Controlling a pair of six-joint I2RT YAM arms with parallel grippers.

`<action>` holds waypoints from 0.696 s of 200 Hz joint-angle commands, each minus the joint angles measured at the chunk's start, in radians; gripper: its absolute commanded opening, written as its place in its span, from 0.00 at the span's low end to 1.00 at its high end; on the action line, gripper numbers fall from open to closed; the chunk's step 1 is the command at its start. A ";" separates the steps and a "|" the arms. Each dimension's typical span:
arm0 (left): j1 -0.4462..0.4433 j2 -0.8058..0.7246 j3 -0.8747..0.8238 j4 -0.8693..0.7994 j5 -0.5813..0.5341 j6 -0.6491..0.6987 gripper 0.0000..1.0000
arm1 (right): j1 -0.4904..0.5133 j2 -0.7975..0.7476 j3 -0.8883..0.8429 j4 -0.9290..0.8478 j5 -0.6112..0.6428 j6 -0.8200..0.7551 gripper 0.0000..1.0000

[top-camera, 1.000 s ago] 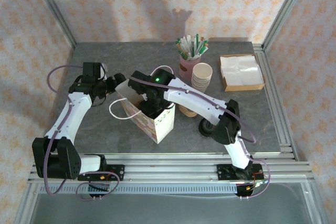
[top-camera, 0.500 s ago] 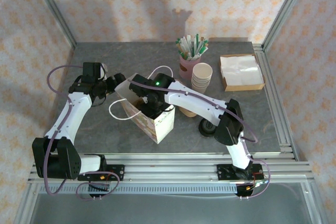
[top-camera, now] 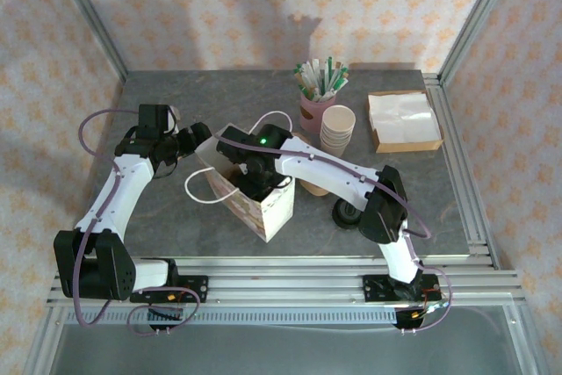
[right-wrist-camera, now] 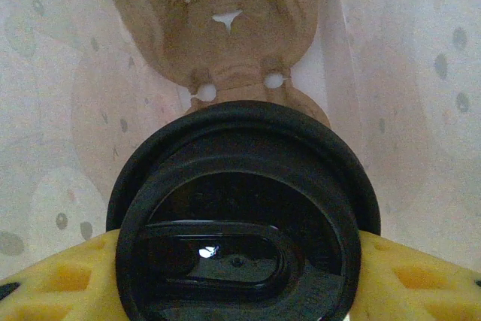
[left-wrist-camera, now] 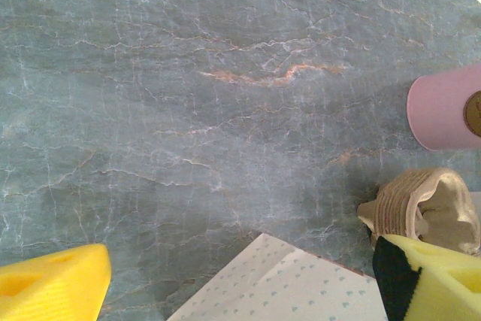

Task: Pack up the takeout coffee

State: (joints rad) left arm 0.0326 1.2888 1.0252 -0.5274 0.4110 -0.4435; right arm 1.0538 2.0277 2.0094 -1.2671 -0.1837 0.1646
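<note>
Deeper into the patterned paper bag (top-camera: 268, 212) dips the right gripper (right-wrist-camera: 240, 280), clamped on the black-lidded takeout coffee (right-wrist-camera: 240, 178) (left gripper (left-wrist-camera: 240, 283) gaping), nearly packed.

The takeout coffee (right-wrist-camera: 240, 216) is topped in black plastic, glossy enough to carry a small white glint. The fingers (right-wrist-camera: 425, 280) of the right gripper (right-wrist-camera: 239, 283) look to us like matt yellow plastic with moulded hollows, and the left gripper (left-wrist-camera: 240, 285) has the same matt yellow. We see a carrier (right-wrist-camera: 225, 28) of rough brown moulded pulp. The bag (right-wrist-camera: 60, 110) is thin printed paper with a dull finish. The table (left-wrist-camera: 188, 95) reads as smooth grey stone with pale and rusty veins, not shiny. The pink cup (left-wrist-camera: 443, 107) is smooth and matt. The stacked cups (top-camera: 337, 129) are cream paper. The frame rails (top-camera: 290, 274) are brushed metal.
</note>
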 commanded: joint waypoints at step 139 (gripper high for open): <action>0.004 -0.134 0.105 -0.010 -0.003 0.024 1.00 | 0.006 0.071 -0.063 -0.080 -0.016 -0.007 0.55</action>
State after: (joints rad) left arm 0.0326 1.2007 1.0470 -0.5282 0.4263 -0.4431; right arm 1.0538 2.0434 1.9999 -1.2705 -0.1879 0.1635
